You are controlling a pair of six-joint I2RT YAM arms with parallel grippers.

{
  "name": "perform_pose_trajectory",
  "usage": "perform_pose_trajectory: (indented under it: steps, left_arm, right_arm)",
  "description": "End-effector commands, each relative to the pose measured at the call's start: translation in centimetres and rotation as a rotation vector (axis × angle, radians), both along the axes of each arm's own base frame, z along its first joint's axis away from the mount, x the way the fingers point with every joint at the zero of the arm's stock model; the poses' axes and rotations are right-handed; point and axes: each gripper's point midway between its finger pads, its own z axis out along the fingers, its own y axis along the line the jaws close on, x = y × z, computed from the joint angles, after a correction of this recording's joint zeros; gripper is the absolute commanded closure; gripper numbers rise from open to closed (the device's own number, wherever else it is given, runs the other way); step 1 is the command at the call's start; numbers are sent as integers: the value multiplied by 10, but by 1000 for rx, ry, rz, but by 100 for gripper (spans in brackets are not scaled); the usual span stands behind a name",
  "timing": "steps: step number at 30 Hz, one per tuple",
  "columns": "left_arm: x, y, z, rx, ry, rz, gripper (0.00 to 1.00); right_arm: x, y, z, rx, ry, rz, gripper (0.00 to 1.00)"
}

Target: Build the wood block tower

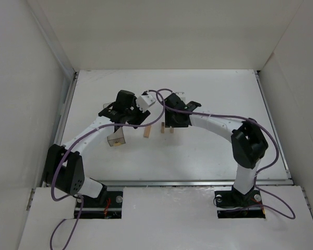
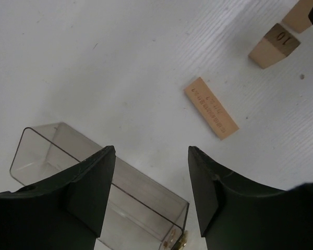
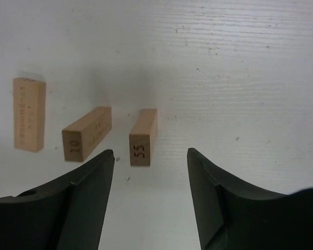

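Note:
Three light-tan wooden blocks stand apart on the white table. The block marked 55 [image 3: 144, 136] and the block marked 10 [image 3: 86, 133] stand upright side by side with a small gap; they also show in the top view, block 10 [image 1: 162, 128] left of block 55 [image 1: 171, 128]. The third block [image 3: 29, 113] lies flat to their left, also in the left wrist view [image 2: 211, 108]. My right gripper [image 3: 150, 156] is open and empty, above and just behind block 55. My left gripper [image 2: 151, 153] is open and empty over the clear box.
A clear plastic box [image 2: 94, 187] lies on its side under my left gripper, left of the blocks [image 1: 115, 138]. White walls enclose the table [image 1: 208, 151] on the left, back and right.

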Motion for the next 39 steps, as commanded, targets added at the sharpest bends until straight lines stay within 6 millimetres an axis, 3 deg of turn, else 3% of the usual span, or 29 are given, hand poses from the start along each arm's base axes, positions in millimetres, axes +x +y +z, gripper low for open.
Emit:
perform_pose_trajectory:
  steps: [1, 5, 7, 14, 20, 26, 33, 39]
  left_arm:
    - [-13, -15, 5, -100, 48, -27, 44]
    - [-27, -33, -12, -208, 191, 0, 43]
    - [-33, -42, -23, -260, 286, 36, 43]
    - [-30, -51, -59, -274, 475, 183, 43]
    - [-4, -51, -66, -226, 405, 262, 44]
    - [4, -57, -86, -139, 369, 288, 50]
    - [1, -44, -103, -52, 369, 325, 64]
    - [-2, -42, -110, -35, 382, 320, 70]
  right_arm:
    - [-2, 0, 57, 85, -115, 13, 36]
    - [-18, -11, 71, 117, -132, 33, 36]
    - [-26, -16, 90, 154, -162, 39, 36]
    - [-34, -42, 128, 173, -283, 32, 32]
    - [-42, -64, 129, 179, -306, 11, 32]
    - [-46, -87, 137, 204, -348, -33, 32]
    - [-50, -99, 140, 224, -363, -61, 32]
    - [-49, -107, 150, 240, -389, -82, 32]
